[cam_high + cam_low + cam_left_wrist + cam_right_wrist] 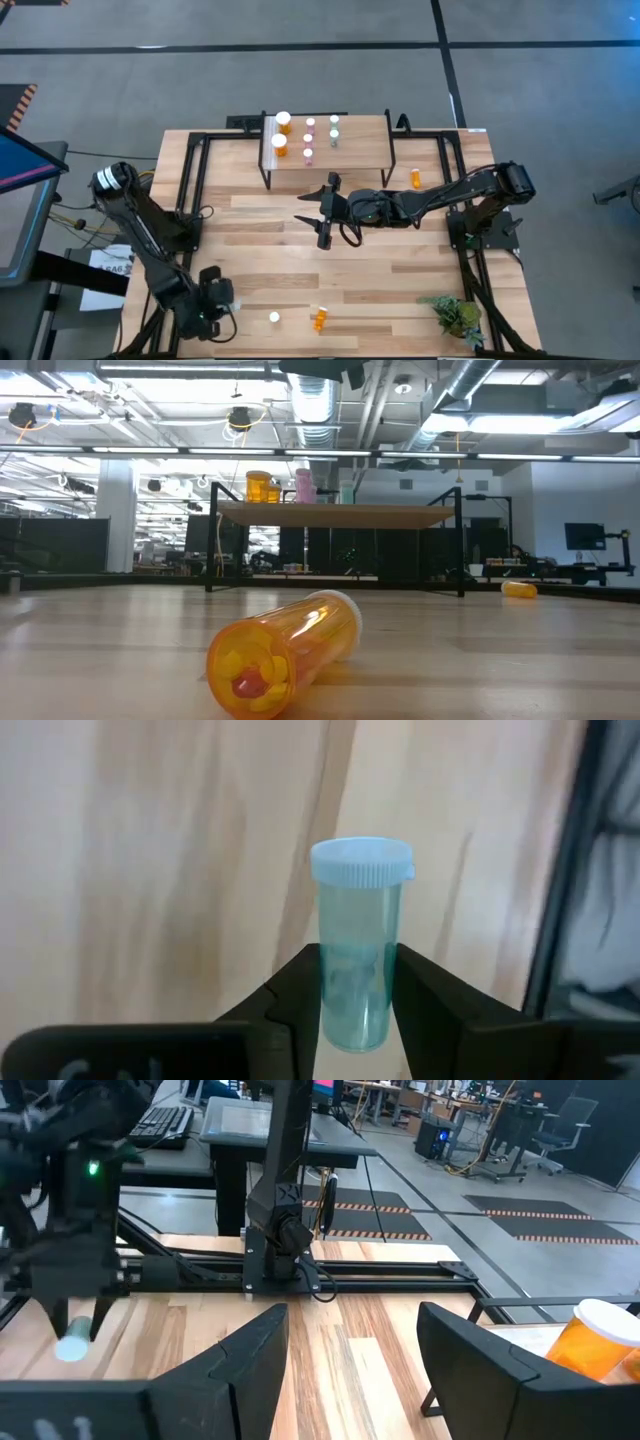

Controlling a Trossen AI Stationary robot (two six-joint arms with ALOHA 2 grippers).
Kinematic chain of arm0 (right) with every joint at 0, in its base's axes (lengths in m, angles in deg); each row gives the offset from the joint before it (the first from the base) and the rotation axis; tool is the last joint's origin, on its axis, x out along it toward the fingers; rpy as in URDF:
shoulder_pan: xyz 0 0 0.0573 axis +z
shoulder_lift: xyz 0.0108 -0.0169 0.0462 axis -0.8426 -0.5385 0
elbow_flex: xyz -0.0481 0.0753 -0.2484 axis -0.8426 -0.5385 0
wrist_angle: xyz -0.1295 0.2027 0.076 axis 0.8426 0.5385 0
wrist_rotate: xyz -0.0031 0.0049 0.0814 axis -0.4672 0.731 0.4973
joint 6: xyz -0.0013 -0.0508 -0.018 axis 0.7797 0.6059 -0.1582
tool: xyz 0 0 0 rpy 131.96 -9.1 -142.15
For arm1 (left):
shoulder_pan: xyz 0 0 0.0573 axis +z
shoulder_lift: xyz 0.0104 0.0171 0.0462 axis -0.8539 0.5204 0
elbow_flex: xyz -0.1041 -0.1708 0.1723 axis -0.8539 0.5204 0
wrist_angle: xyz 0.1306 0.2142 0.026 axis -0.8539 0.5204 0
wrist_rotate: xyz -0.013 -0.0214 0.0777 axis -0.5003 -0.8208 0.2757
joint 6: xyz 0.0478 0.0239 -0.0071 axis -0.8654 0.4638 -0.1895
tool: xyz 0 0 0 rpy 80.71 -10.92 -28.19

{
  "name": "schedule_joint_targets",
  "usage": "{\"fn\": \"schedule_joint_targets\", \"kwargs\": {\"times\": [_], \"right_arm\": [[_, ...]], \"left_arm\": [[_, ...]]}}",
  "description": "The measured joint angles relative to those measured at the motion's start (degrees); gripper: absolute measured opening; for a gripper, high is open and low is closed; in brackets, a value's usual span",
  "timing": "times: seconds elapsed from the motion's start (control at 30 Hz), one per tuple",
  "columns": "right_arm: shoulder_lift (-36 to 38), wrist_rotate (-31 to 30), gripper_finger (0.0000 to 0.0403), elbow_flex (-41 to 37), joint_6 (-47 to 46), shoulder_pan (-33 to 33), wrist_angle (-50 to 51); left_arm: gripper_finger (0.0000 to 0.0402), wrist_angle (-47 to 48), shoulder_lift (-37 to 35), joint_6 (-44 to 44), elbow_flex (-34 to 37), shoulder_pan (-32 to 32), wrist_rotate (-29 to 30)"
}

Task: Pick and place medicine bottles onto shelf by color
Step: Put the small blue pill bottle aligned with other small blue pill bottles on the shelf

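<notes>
Tabletop [400, 270] of pale wooden planks spreads under both dark arms, with black rails framing it on either side. Next in size comes the shelf [360, 150], a small light-wood platform on thin black legs at the far edge of the table; on its top stand two wide orange bottles [282, 133] with big white lids near the whitish strip, and just beside them a handful of smaller white-capped pink and green bottles [320, 136]. The right arm reaches across the middle of the table, and the right gripper [322, 213] hovers in front of the shelf with its fingers spread apart and nothing between them. The left arm is folded down at the near left corner, where the left gripper [358, 982] is clamped on a teal bottle [358, 940], its two dark fingers pressing the lower sides of the clear green body while the white cap points away from the wrist. A small green plant [455, 313] sits at the near right corner. An orange bottle [319, 319] lies on its side near the front edge, pills visible through its base in the low view, with a white-capped bottle [274, 318] just beside it toward the left gripper. One more orange bottle [416, 178] lies on the table right of the shelf.
</notes>
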Motion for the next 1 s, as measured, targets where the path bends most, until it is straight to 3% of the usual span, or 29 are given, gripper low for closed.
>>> {"fn": "schedule_joint_targets", "kwargs": {"times": [0.2,0.47,0.73,0.87,1.0], "right_arm": [[0.0,0.0,0.0245,0.0,0.0,0.0,0.0],[0.0,0.0,0.0245,0.0,0.0,0.0,0.0],[0.0,0.0,0.0245,0.0,0.0,0.0,0.0],[0.0,0.0,0.0245,0.0,0.0,0.0,0.0],[0.0,0.0,0.0245,0.0,0.0,0.0,0.0]], "left_arm": [[0.0094,-0.2,-10.0,-11.2,0.0,0.0,20.7],[0.0094,-1.3,-29.8,-28.6,0.0,0.6,38.1],[0.0094,-2.2,-41.1,-42.4,0.0,1.3,49.2],[0.0094,-5.1,-41.1,-46.4,0.0,3.8,51.7],[0.0094,-11.9,-38.6,-54.0,0.0,7.7,49.7]]}}
